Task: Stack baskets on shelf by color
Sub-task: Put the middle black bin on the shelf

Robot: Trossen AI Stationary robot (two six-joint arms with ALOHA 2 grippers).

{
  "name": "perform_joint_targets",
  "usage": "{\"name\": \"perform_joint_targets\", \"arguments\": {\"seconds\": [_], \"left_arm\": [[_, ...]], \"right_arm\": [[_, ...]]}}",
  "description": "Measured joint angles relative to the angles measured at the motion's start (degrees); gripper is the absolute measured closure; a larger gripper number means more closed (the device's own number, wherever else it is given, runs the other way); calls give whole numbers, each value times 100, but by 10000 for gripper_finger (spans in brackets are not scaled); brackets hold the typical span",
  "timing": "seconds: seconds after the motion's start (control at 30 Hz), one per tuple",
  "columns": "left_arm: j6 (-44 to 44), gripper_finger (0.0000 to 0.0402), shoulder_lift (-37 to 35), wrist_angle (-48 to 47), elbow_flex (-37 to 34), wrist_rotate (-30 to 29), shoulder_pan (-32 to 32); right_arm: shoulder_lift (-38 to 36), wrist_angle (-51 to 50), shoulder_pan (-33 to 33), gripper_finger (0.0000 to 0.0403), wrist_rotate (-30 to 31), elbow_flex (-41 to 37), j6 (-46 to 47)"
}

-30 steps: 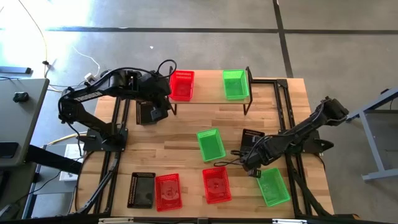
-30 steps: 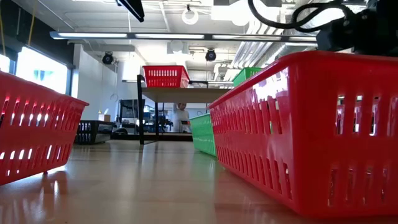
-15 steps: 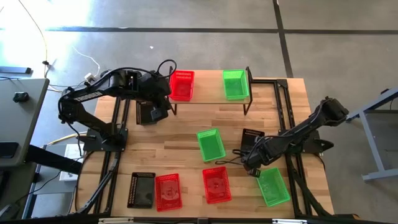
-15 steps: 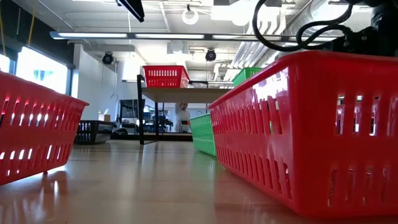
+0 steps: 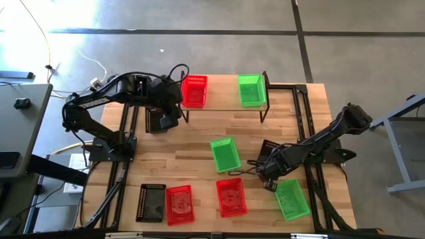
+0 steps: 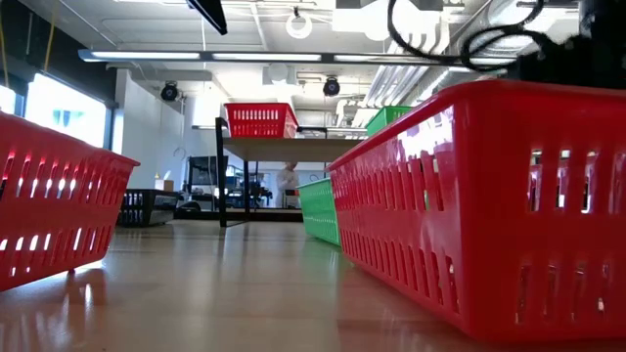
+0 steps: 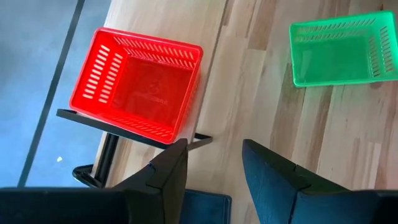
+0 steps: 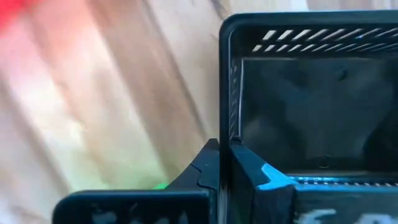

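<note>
On the shelf (image 5: 222,107) a red basket (image 5: 194,90) sits at the left end and a green basket (image 5: 251,89) at the right end. My left gripper (image 5: 174,111) hovers open beside the shelf's left end, above a black basket (image 5: 160,121) on the table; its wrist view shows the red basket (image 7: 137,84) ahead. My right gripper (image 5: 267,166) is shut on a second black basket (image 5: 269,150) right of the table's middle. A green basket (image 5: 224,154) rests on its bottom at mid-table. My right gripper pinches the rim of one wall (image 8: 227,134) of the black basket, one finger (image 8: 252,171) inside and one finger (image 8: 202,168) outside. It comes almost straight down, its arm reaching in from the table's right and far side, at the basket's near end. Whether the basket's bottom is on the table, I cannot tell.
Along the near edge stand a black basket (image 5: 151,202), two red baskets (image 5: 179,204) (image 5: 231,197) and a green basket (image 5: 292,198) just near of my right gripper. In the low view the red baskets (image 6: 489,205) fill the foreground. A person (image 6: 286,184) shows in the room behind.
My right arm has shifted a little, its cable swaying in the low view. The black basket in its hold looks shorter from above than a second ago, as though tipped. My left arm has kept still.
</note>
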Motion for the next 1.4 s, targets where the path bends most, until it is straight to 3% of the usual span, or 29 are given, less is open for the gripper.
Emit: {"name": "perform_joint_targets", "arguments": {"seconds": [0.47, 0.8, 1.1, 1.4], "left_arm": [[566, 259, 0, -120, 0, 2, 0], [756, 259, 0, -386, 0, 2, 5], [980, 259, 0, -368, 0, 2, 9], [1014, 259, 0, -362, 0, 2, 9]], "right_arm": [[2, -22, -45, 402, 511, 1361, 352], [2, -126, -637, 403, 915, 2325, -198], [4, -158, -1244, 403, 1513, 3325, -1403], [4, -199, -1952, 403, 2073, 4286, -3570]]}}
